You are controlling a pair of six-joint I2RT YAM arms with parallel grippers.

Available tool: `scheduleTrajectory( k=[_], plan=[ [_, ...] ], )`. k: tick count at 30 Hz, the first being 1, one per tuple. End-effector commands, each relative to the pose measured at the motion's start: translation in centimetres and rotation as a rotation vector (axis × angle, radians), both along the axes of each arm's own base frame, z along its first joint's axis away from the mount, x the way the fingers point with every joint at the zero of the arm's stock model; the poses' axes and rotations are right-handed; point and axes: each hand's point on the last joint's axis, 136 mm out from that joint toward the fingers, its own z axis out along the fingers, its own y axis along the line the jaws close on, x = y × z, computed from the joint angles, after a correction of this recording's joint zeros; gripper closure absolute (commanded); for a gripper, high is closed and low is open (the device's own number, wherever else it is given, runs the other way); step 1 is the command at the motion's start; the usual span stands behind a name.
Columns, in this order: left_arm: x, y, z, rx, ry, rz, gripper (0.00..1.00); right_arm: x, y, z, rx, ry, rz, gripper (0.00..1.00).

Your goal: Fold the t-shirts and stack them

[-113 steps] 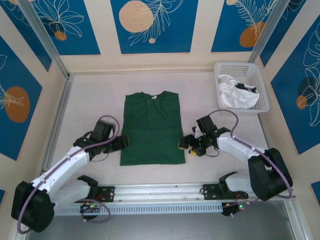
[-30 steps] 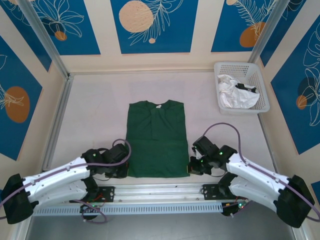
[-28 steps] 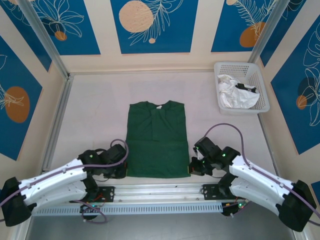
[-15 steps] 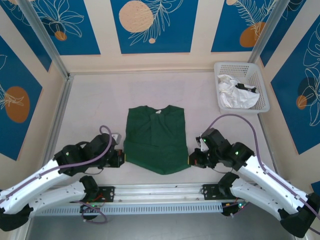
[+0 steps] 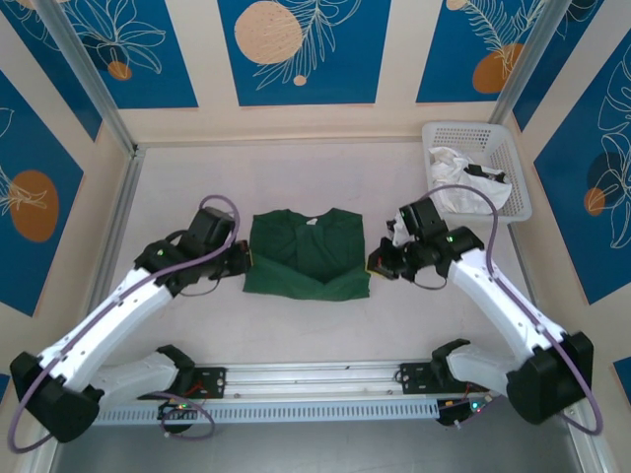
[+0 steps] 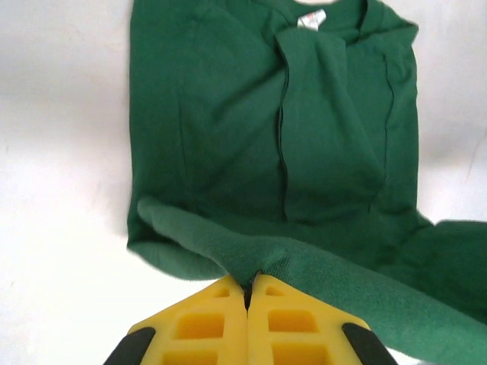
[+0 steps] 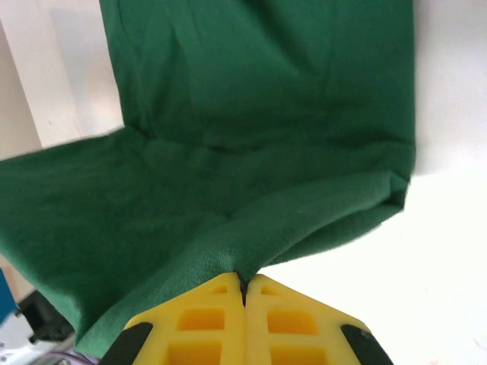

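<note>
Seen from above, the green t-shirt (image 5: pixel 306 258) lies in the middle of the bench (image 5: pixel 187 177). Its collar points toward 12 o'clock and its near hem is doubled up over the body. My left jaws are pressed together on the cloth at its 9 o'clock edge. My right jaws pinch it the same way at 3 o'clock, so my arms flank it on both sides. Well apart at 2 o'clock, the white lattice basket (image 5: pixel 449 129) sits in the far corner, holding the crumpled white t-shirt (image 5: pixel 463 187). My right arm's cable (image 5: pixel 458 186) arcs across the basket's near-left corner. The rail (image 5: pixel 315 376) runs along 6 o'clock.

At my left wrist, my yellow fingers (image 6: pixel 205 327) meet at 6 o'clock with a thick roll of green hem caught between them. Beyond it the shirt spreads flat, with a lengthwise crease down its middle. The small white neck label (image 6: pixel 310 18) is at 12 o'clock, and bare bench shows at 9 o'clock.

At my right wrist, the fingers are closed at 6 o'clock on a green fold. Loose cloth hangs toward 8 o'clock and covers the bench there, while white bench shows at 4 o'clock.
</note>
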Motion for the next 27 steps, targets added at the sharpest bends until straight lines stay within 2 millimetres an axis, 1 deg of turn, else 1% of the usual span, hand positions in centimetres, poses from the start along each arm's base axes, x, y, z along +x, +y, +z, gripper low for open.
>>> scheduleTrajectory(
  k=[1, 3, 7, 10, 12, 13, 15, 16, 17, 18, 19, 20, 21, 22, 23, 24, 26, 27],
  plan=[
    [4.4, -1.4, 2.2, -0.09, -0.076, -0.005, 1.0, 3.7, 1.0, 1.3, 0.072, -0.034, 0.012, 1.0],
    [6.6, -1.1, 2.0, -0.094, -0.071, 0.027, 1.0, 5.8, 1.0, 1.3, 0.094, -0.025, -0.014, 1.0],
    [11.0, -0.4, 1.9, -0.096, -0.077, 0.085, 1.0, 9.9, 0.3, 1.1, 0.11, 0.006, -0.078, 1.0],
    [14.2, 0.0, 0.7, -0.114, -0.041, 0.115, 1.0, 12.8, 0.0, 0.6, 0.115, 0.024, -0.11, 1.0],
    [16.4, 0.1, -0.4, -0.135, -0.013, 0.128, 1.0, 14.8, -0.5, -0.5, 0.109, 0.053, -0.139, 1.0],
    [17.5, 0.2, -1.3, -0.132, 0.01, 0.135, 1.0, 16.0, -0.8, -1.1, 0.108, 0.064, -0.156, 1.0],
    [19.8, 0.2, -2.7, -0.14, 0.047, 0.138, 1.0, 18.1, -1.0, -2.8, 0.111, 0.112, -0.174, 1.0],
    [21.0, 0.2, -3.8, -0.135, 0.067, 0.144, 0.94, 19.2, -1.5, -4.1, 0.106, 0.142, -0.191, 0.98],
    [22.2, 0.6, -4.9, -0.124, 0.101, 0.162, 0.77, 20.3, -2.0, -5.3, 0.105, 0.177, -0.218, 0.89],
    [23.2, 0.8, -5.5, -0.122, 0.119, 0.176, 0.7, 21.1, -2.5, -6.2, 0.102, 0.201, -0.244, 0.82],
    [24.4, 0.9, -6.0, -0.119, 0.121, 0.182, 0.62, 22.0, -3.2, -7.1, 0.103, 0.227, -0.277, 0.7],
    [25.2, 1.4, -6.5, -0.093, 0.139, 0.197, 0.49, 22.7, -3.5, -7.5, 0.108, 0.234, -0.293, 0.58],
    [25.9, 2.0, -6.5, -0.074, 0.146, 0.211, 0.39, 23.3, -3.6, -7.5, 0.098, 0.227, -0.292, 0.51],
    [26.7, 2.0, -5.9, -0.074, 0.125, 0.206, 0.3, 23.6, -3.8, -7.2, 0.065, 0.213, -0.29, 0.45],
    [27.1, 1.9, -5.0, -0.08, 0.101, 0.194, 0.26, 23.9, -4.0, -6.5, 0.049, 0.184, -0.291, 0.41],
    [27.2, 1.9, -4.1, -0.081, 0.08, 0.192, 0.24, 24.0, -4.1, -5.6, 0.057, 0.156, -0.29, 0.4],
    [26.9, 1.7, -1.7, -0.089, 0.025, 0.181, 0.21, 23.6, -4.4, -3.7, 0.053, 0.101, -0.294, 0.4],
    [26.5, 1.5, -0.8, -0.092, 0.006, 0.172, 0.21, 23.3, -4.4, -2.8, 0.045, 0.074, -0.298, 0.4]
  ],
)
